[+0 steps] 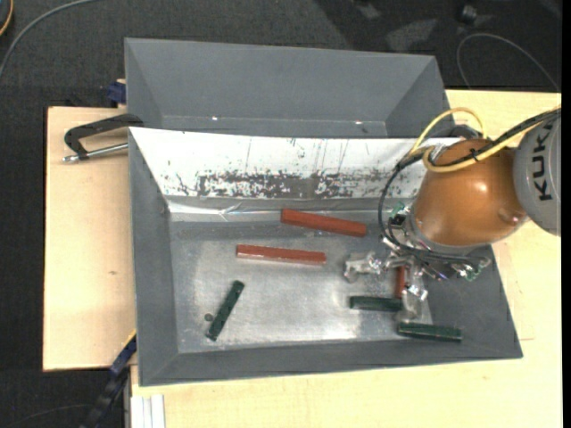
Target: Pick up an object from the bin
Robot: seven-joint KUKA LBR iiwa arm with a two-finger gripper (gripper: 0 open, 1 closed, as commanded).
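Rightward in the grey bin (268, 83), my gripper (403, 283), arm (540, 181) lettered "KU", hangs beside green sticks (375, 303); grip I cannot tell

in the bin (152, 239), the back stick (323, 222) lies rearmost, the middle stick (280, 255) before it (slightly left), the left stick (225, 310) front left, paired sticks (375, 303) front right under the gripper (409, 298).
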